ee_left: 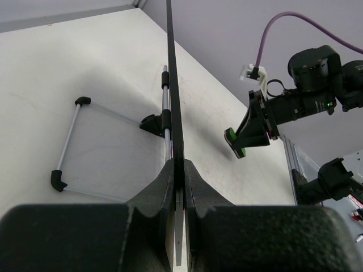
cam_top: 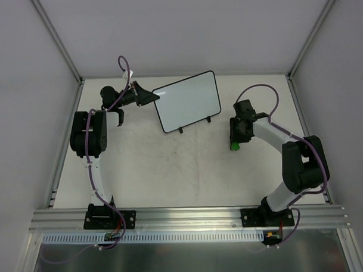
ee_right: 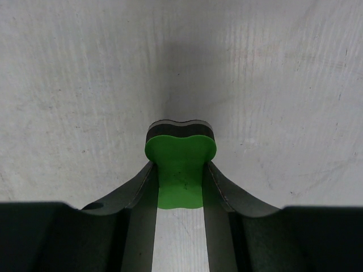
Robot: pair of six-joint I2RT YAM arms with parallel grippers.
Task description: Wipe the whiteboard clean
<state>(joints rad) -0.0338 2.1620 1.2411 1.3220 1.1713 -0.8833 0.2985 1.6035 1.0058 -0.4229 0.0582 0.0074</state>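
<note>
The left hand [cam_top: 145, 96] is closed tight on the left edge of the small, round-cornered, black-framed whiteboard [cam_top: 188, 102]. In the left wrist view, the thin black edge of the whiteboard [ee_left: 172, 85] is pinched between the two black fingers of the left hand [ee_left: 178, 170]. The whiteboard is held up on its long side, at the far middle of the pale, scuffed table [cam_top: 171, 178]. Its face is seen from above as plain white. Two small black feet [cam_top: 181, 130] are seen along its near edge. It cannot be told if the feet are touching the table.

The right hand [cam_top: 235, 140] is closed on a small green and black eraser block [cam_top: 234, 146]. In the right wrist view, the eraser block [ee_right: 180, 150] is squeezed between the two fingers of the right hand [ee_right: 180, 170], and its green side is turned to the camera. The right hand is kept to the right of the whiteboard, near it but apart from it.
</note>
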